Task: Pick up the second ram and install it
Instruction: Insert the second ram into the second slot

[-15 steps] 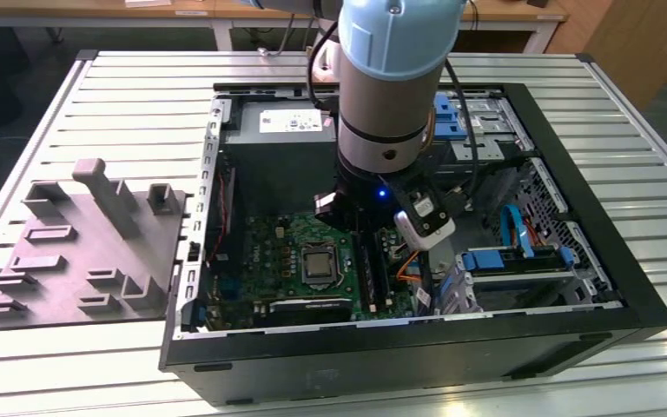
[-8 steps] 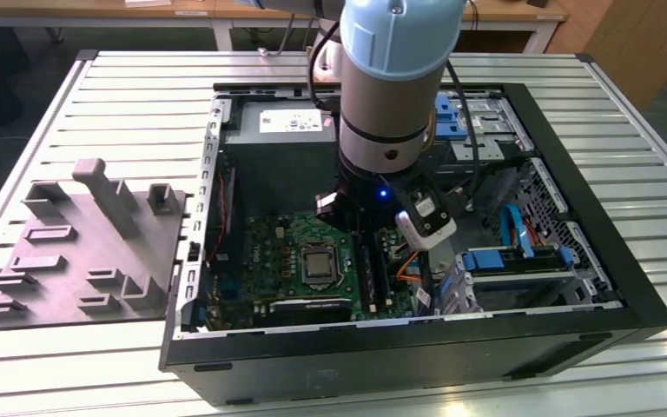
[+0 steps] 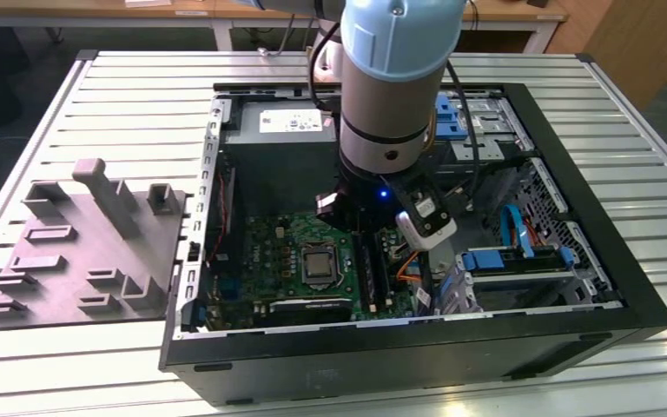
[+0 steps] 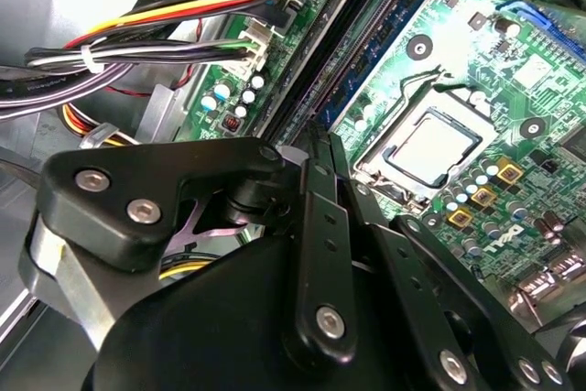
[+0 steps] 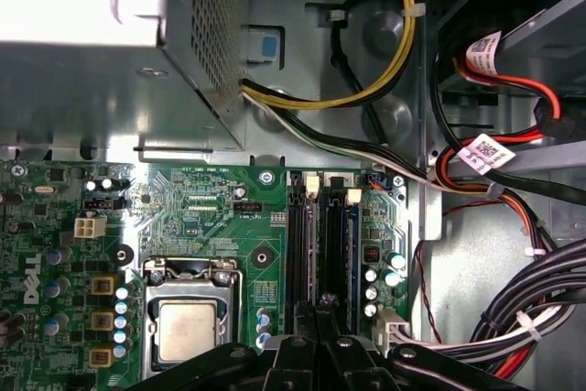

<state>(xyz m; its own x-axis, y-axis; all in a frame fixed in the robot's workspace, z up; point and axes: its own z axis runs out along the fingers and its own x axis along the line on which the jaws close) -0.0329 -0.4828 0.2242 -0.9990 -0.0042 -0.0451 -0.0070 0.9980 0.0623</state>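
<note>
The second ram point(image 4: 380, 52) is a dark bluish strip standing along the black memory slots point(image 5: 295, 254) of the motherboard. In the first wrist view the second ram point(image 5: 353, 254) runs straight away from my fingertips. My gripper point(image 4: 318, 139) is shut, its black fingers pressed together just above the near end of the slots. In the first wrist view the gripper point(image 5: 318, 304) sits between the processor socket and the cables. I cannot tell whether the tips touch the stick. In the exterior view my arm point(image 3: 386, 104) reaches down into the open computer case point(image 3: 611, 287) over the slots point(image 3: 368, 269).
The processor socket point(image 5: 188, 327) lies beside the slots. The power supply point(image 3: 287, 122) fills the case's far corner. Cable bundles point(image 5: 513, 318) crowd the side away from the socket. A grey fixture point(image 3: 79, 252) with upright posts lies on the slatted table at the exterior view's left.
</note>
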